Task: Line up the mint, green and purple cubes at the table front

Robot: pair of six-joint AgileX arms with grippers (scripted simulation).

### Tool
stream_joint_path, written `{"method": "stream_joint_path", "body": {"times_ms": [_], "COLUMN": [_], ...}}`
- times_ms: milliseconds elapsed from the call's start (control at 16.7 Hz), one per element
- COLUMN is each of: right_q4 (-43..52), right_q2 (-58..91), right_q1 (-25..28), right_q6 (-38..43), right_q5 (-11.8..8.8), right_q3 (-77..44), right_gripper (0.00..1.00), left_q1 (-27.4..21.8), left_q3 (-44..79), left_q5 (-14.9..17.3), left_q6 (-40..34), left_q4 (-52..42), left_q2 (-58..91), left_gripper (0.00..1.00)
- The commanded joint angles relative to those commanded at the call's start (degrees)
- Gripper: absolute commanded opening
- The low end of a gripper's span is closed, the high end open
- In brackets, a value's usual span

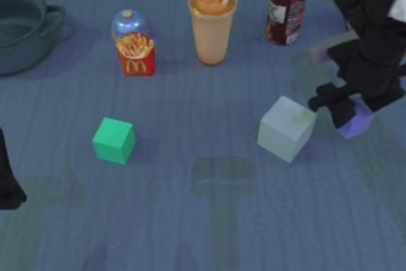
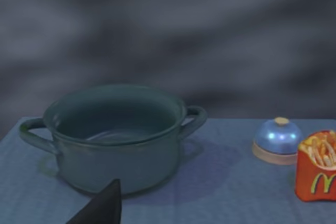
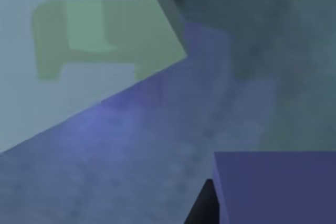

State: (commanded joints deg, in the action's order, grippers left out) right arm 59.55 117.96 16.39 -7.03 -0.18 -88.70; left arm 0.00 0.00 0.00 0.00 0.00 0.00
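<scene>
The small purple cube [image 1: 356, 125] sits at the right side of the table [image 1: 209, 220], half hidden under my right gripper [image 1: 342, 111], which is shut on it. In the right wrist view one dark fingertip [image 3: 206, 205] presses against the side of the purple cube [image 3: 278, 187]; the other finger is hidden. The large mint cube [image 1: 287, 128] stands just to the left of that gripper, and the mint cube [image 3: 63, 51] fills the right wrist view's far side. The green cube [image 1: 114, 139] rests alone at centre left. My left gripper [image 1: 9, 185] is parked at the left edge.
Along the back stand a dark teal pot [image 1: 22, 26], a blue service bell [image 1: 129, 25], a red fries carton [image 1: 136, 55], an orange drink cup with a straw [image 1: 212, 23] and a red can [image 1: 287, 8]. The left wrist view shows the pot [image 2: 115, 135].
</scene>
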Motion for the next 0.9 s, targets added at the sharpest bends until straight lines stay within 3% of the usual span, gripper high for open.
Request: {"method": "stream_joint_path", "body": {"times_ms": [540, 720, 900], "right_q4": [-0.59, -1.21, -1.32], "right_q2": [-8.71, -11.05, -11.44], "right_q1": [18.48, 21.85, 22.38], "right_q6": [39.45, 45.20, 46.02], "right_q5": [0.82, 1.11, 1.16], "right_q3": [10.20, 12.18, 12.49], "right_gripper": [0.00, 0.00, 0.00], "left_q1": [0.00, 0.00, 0.00], "left_q3": [0.00, 0.00, 0.00], "left_q5": [0.00, 0.00, 0.00], "left_q6": [0.00, 0.00, 0.00], "left_q4": [0.00, 0.00, 0.00], "left_q2": [0.00, 0.00, 0.00], "left_gripper": [1.00, 1.00, 1.00]}}
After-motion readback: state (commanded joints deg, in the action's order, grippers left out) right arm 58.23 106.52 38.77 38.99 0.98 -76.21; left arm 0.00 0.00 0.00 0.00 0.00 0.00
